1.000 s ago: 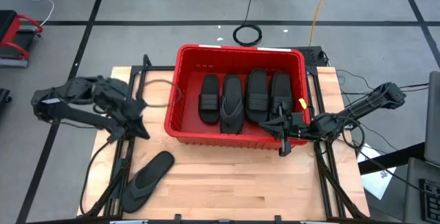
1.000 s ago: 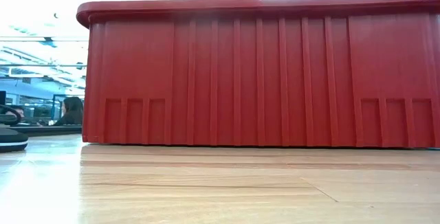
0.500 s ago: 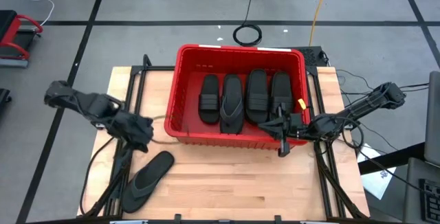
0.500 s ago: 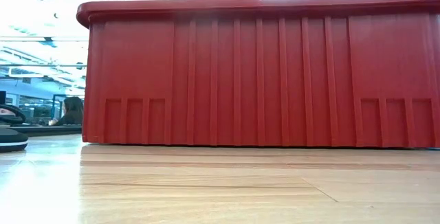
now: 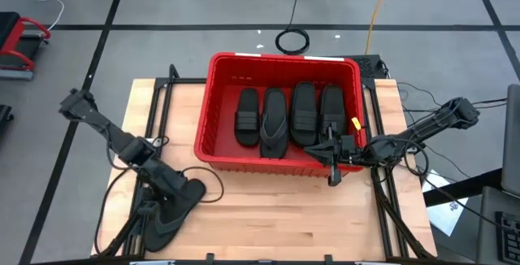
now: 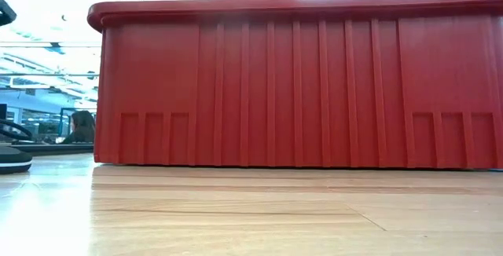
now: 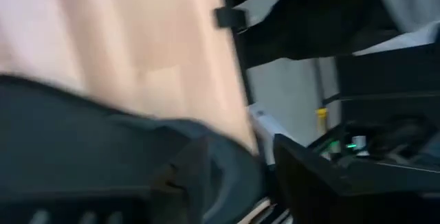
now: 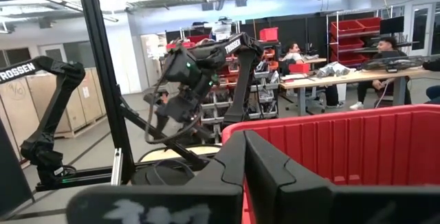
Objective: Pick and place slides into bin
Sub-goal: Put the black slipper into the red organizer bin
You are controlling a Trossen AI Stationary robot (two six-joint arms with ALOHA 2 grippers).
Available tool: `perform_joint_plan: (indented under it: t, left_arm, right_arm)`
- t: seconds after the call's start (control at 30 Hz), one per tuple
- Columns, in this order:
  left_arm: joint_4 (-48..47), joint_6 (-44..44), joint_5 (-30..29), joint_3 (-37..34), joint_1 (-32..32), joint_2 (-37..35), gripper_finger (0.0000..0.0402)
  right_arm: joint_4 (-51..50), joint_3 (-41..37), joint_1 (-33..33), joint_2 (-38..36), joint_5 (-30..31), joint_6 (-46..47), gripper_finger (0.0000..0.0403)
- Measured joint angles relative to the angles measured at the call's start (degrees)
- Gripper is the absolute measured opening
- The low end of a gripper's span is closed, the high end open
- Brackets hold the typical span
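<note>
Left gripper (image 5: pixel 172 193) sat low over the heel end of the one slide left on the table (image 5: pixel 166 216), near the front-left corner; fingers looked partly spread around the sandal in the left wrist view, though that picture was smeared and contact could not be made out. From above the gripper body hid the heel, so whether it touched the rubber stayed unclear. Right gripper (image 5: pixel 332 161) hung at the bin's front-right rim with its two dark fingers pressed together, holding nothing; right wrist view (image 8: pixel 244 165) showed them meeting in front of the red wall. A second before, the left arm had been folded up near the table's left edge, well clear of the loose slide; half a second before, it was midway; it had since swung down onto the sandal, and its fingers had begun to part. Right arm had not moved. Red bin (image 5: pixel 223 66) stood at the back-centre of the wooden table (image 5: pixel 284 216), slotted walls, thick rim. Four black slides (image 5: pixel 275 121) lay inside side by side, toes toward the near wall. Low view gave only the bin's ribbed front wall (image 6: pixel 299 91) and, at far left, a cut-off sliver of the loose slide (image 6: pixel 12 159). People sat at benches in the room beyond.
</note>
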Motion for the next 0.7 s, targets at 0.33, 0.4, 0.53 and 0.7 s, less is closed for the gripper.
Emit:
perform_joint_plan:
  t: [0.33, 0.4, 0.53, 0.7]
  left_arm:
    - [9.17, -8.35, 4.54, -4.01, -5.71, 4.95, 0.0276]
    - [12.96, -8.95, 4.62, -4.01, -7.00, 6.85, 0.0288]
    - [13.64, -13.61, 3.03, -3.99, -8.24, 11.83, 0.0300]
    - [12.56, -20.64, 2.14, -4.01, -8.43, 17.72, 0.0301]
  right_arm:
    - [0.02, 0.00, 0.00, 0.00, -0.02, 0.00, 0.0000]
    - [0.00, 0.00, 0.00, 0.00, -0.02, 0.02, 0.0000]
    - [0.02, 0.00, 0.00, 0.00, -0.02, 1.49, 0.0000]
    - [0.00, 0.00, 0.00, 0.00, -0.20, 2.80, 0.0000]
